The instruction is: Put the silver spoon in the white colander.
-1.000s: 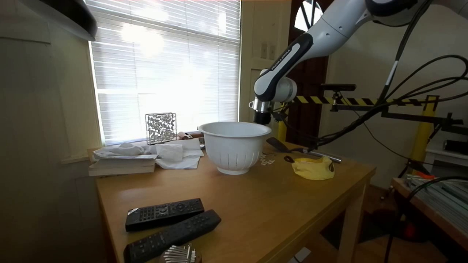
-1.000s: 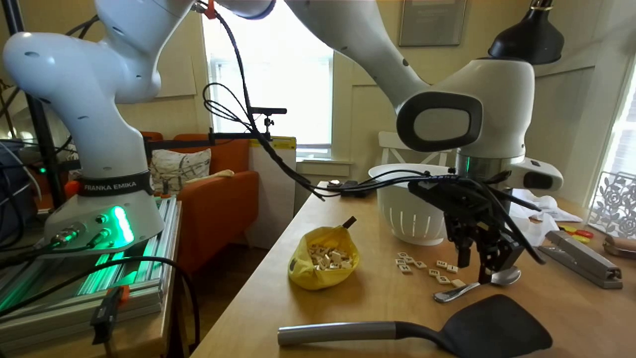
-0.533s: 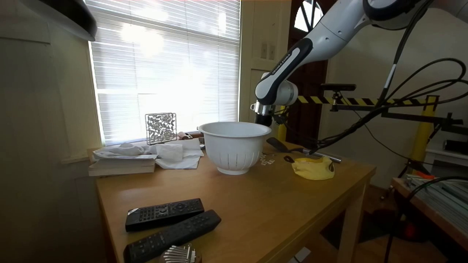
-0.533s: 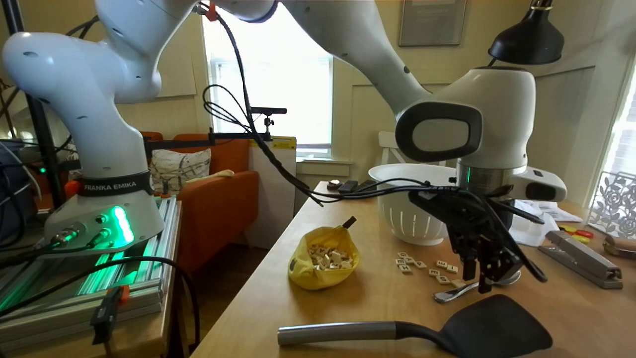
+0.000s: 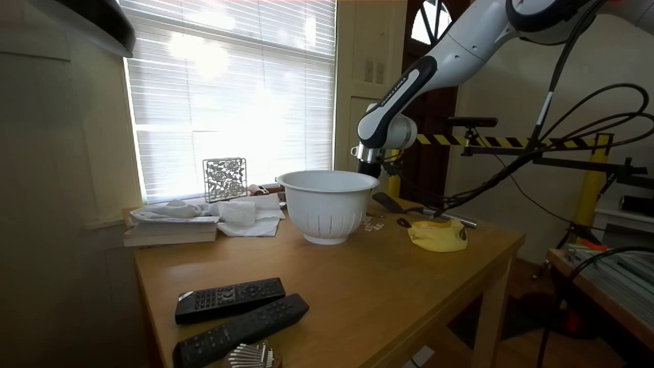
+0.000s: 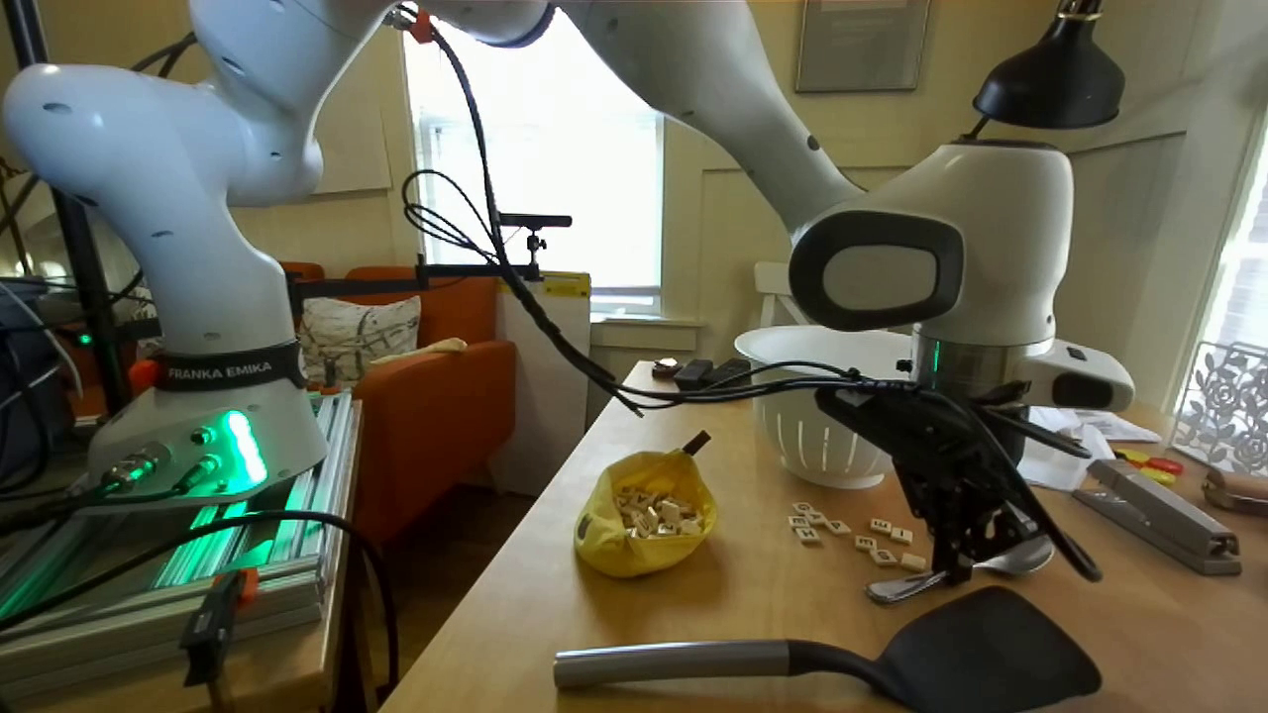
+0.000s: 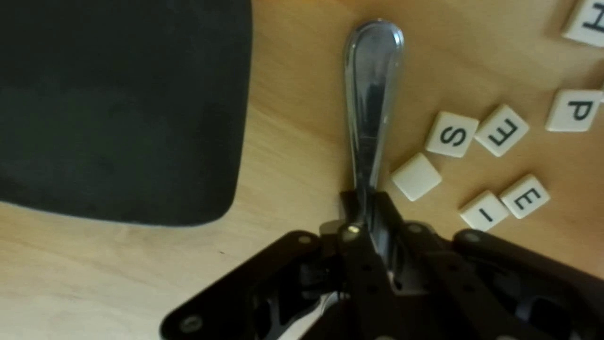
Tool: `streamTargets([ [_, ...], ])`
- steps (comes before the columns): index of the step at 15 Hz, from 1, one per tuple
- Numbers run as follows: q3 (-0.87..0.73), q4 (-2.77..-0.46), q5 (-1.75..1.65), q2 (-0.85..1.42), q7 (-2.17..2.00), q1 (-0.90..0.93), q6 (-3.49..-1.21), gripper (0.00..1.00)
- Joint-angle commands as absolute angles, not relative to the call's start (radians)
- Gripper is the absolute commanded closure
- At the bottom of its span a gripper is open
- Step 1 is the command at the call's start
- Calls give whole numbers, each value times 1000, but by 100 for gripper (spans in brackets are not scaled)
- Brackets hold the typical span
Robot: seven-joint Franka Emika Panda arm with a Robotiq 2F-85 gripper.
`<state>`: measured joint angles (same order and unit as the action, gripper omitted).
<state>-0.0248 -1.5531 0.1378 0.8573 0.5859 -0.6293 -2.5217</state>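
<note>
My pincer (image 7: 367, 206) clamps tight around the slim handle of the silver spoon (image 7: 369, 108), down at the table (image 6: 773, 594); the slick metal could twist or slip in a lift. Letter tiles (image 7: 452, 135) just beside the grip risk a knock, and beyond them the white colander (image 6: 814, 414) could catch a low carry on its high rim.

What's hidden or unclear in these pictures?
Silver spoon, wrist view: middle hidden by the gripper.
White colander, in an exterior view: floor hidden by its near wall.
Tiles in the yellow bag, in an exterior view: letters too small.
Black spatula, wrist view: handle cut off by the picture edge.
</note>
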Motion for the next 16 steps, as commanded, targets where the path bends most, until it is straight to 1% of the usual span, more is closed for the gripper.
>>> streamTargets([
  [1, -14, -1565, 121, 794, 598, -634, -2487, 96],
  [7, 7, -1612, 127, 604, 747, -638, -2426, 97],
  [11, 10, -1650, 153, 480, 897, -636, -2430, 97],
  [16, -2, -1731, 169, 343, 1150, -613, -2284, 97],
])
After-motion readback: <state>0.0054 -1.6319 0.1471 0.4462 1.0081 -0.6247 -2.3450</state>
